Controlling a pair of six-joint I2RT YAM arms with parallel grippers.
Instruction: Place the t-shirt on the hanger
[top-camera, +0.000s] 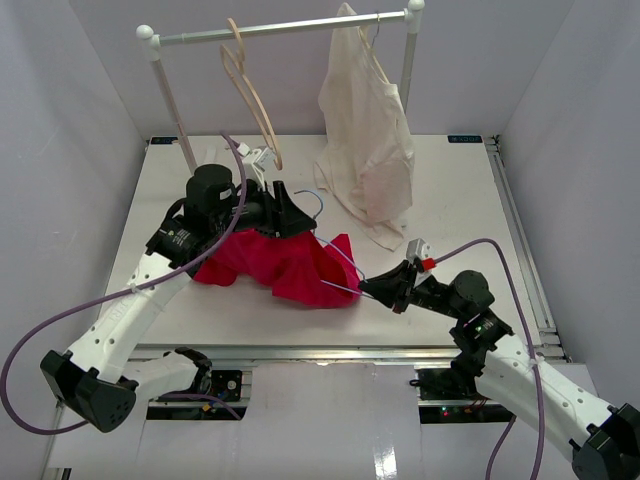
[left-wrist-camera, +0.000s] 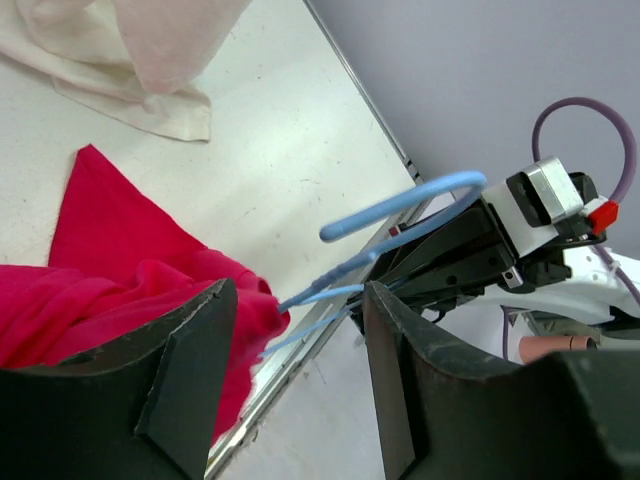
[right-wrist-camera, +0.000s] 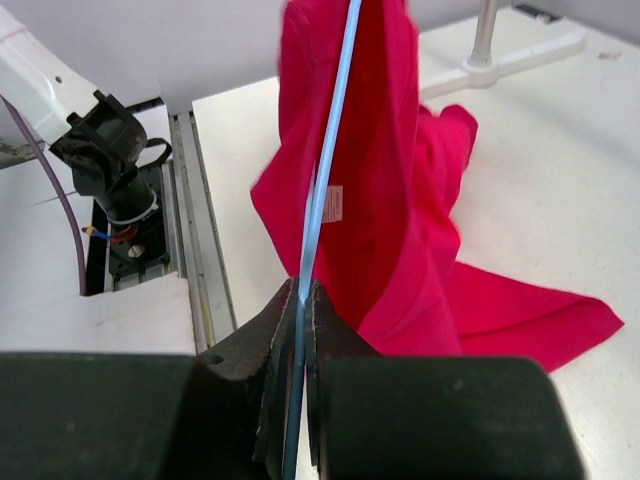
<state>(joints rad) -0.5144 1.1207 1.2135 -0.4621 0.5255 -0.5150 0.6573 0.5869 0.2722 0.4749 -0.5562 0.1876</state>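
Observation:
The red t-shirt (top-camera: 270, 262) lies bunched on the table's middle and is draped over the light-blue wire hanger (top-camera: 340, 264). My right gripper (top-camera: 366, 290) is shut on the hanger's wire at the shirt's right edge. In the right wrist view the wire (right-wrist-camera: 325, 170) runs up from the closed jaws (right-wrist-camera: 303, 292) through the shirt (right-wrist-camera: 400, 200), whose white label (right-wrist-camera: 333, 203) shows. My left gripper (top-camera: 295, 218) is open at the shirt's far edge by the hanger's hook (top-camera: 318, 203). In the left wrist view the hook (left-wrist-camera: 400, 205) lies beyond the parted fingers (left-wrist-camera: 300, 300), with the shirt (left-wrist-camera: 110, 260) at the left finger.
A clothes rack (top-camera: 280, 28) stands at the back of the table, carrying a pale wooden hanger (top-camera: 250, 95) and a cream-white garment (top-camera: 365, 140) whose hem rests on the table. The rack's foot (right-wrist-camera: 500, 65) lies beyond the shirt. The table's metal rails run along the right and near edges.

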